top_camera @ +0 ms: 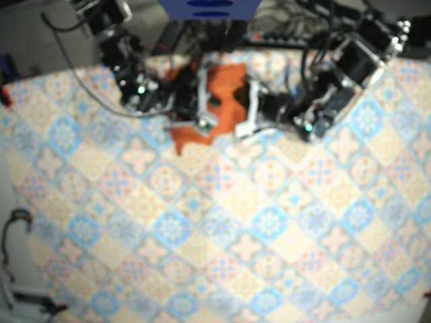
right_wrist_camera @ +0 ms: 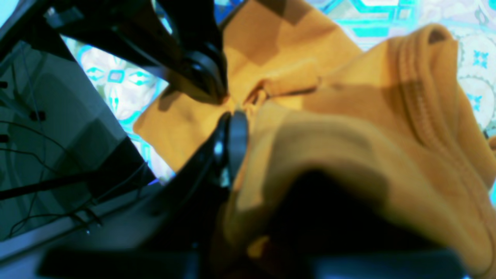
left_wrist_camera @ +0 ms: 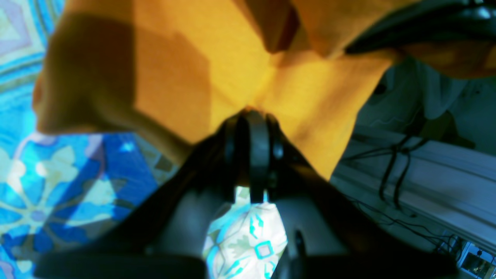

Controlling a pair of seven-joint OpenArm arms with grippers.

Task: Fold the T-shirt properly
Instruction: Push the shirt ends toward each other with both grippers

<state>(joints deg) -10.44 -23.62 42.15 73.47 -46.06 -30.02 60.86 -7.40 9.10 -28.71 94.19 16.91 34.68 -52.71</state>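
Left wrist view: the left gripper sits at the centre, its 2 black fingers clenched together on a pinch of the orange T-shirt. Creases fan outward from the pinch. The cloth fills the upper half, and its lower left hem hangs just above the blue patterned tablecloth. A blurred dark part of the right arm crosses the upper right corner, lying against the fabric. Past the shirt's right edge is a pale rail with black cables hanging over it.

Right wrist view: the right gripper is at the centre, grasping a gathered fold of the shirt. Only 1 finger shows clearly, and fabric drapes over the rest. The ribbed collar stands up on the right. The left arm reaches in from the upper left, its tip just beside this pinch. Tablecloth shows along the top edge and at the left of the shirt.

Base view, blurred: the shirt is bunched at the middle of the table's far edge, between the 2 arms, which close in on it from both sides. The bunch's lower edge points toward the table's centre. From there to the near edge and both near corners, only patterned cloth shows.
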